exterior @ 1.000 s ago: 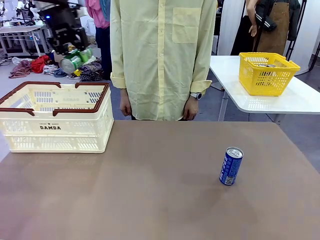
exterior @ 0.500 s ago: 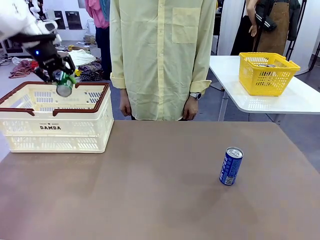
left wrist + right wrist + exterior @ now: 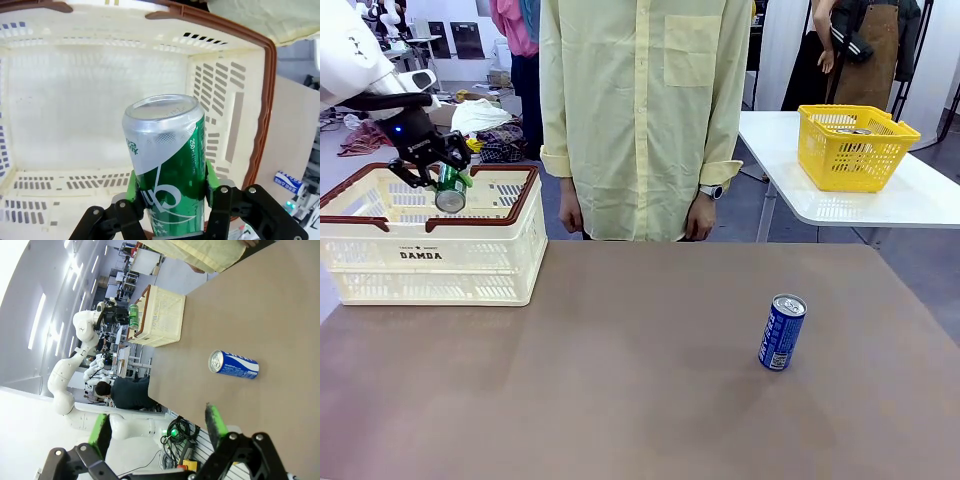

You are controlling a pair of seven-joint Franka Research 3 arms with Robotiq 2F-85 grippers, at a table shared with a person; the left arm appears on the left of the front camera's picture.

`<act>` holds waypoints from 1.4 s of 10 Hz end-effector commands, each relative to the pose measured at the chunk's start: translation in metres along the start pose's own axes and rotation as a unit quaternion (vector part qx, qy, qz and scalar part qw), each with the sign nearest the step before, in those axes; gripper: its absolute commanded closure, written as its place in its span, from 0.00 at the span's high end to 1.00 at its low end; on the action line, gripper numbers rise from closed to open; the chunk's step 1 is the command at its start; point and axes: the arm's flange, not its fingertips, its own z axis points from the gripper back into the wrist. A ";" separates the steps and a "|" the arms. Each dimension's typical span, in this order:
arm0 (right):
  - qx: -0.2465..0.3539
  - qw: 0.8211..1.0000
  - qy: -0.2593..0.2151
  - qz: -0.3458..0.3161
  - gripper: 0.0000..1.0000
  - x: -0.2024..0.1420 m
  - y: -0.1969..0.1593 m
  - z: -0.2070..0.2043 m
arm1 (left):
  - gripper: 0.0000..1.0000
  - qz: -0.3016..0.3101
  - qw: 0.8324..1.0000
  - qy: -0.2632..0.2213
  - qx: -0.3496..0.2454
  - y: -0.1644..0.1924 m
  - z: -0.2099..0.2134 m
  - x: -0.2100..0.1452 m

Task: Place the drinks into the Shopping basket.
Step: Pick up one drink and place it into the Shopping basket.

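Note:
My left gripper (image 3: pixel 442 172) is shut on the green can (image 3: pixel 450 189), holding it tilted over the open top of the Shopping basket (image 3: pixel 470 255), a cream slatted crate with a brown rim at the table's left. In the left wrist view the green can (image 3: pixel 167 165) sits between the green pads (image 3: pixel 132 186), its silver top pointing into the bare inside of the basket (image 3: pixel 75 105). The blue can (image 3: pixel 781 332) stands upright on the table at the right. My right gripper (image 3: pixel 157 427) is open, well off the blue can (image 3: pixel 234 364).
A person in a pale yellow shirt (image 3: pixel 640 110) stands at the far edge of the table, hands down. A yellow mesh basket (image 3: pixel 855 145) sits on a white side table (image 3: pixel 880 200) at the back right. The brown tabletop (image 3: pixel 620 380) between crate and blue can is bare.
My left gripper has carried the green can down and left from high above the crate's far side until it hangs just over the crate's opening. The blue can has stayed put.

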 end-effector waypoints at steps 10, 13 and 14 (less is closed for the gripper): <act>0.007 1.000 -0.007 0.004 1.00 0.004 0.004 0.000 | 0.00 -0.112 0.986 0.038 0.116 -0.004 -0.076 0.012; 0.007 1.000 -0.007 0.004 1.00 0.004 0.004 0.000 | 0.00 -0.111 0.982 0.063 0.141 -0.003 -0.105 0.024; 0.007 1.000 -0.007 0.004 1.00 0.004 0.004 0.000 | 0.00 -0.096 0.982 0.057 0.151 -0.003 -0.114 0.028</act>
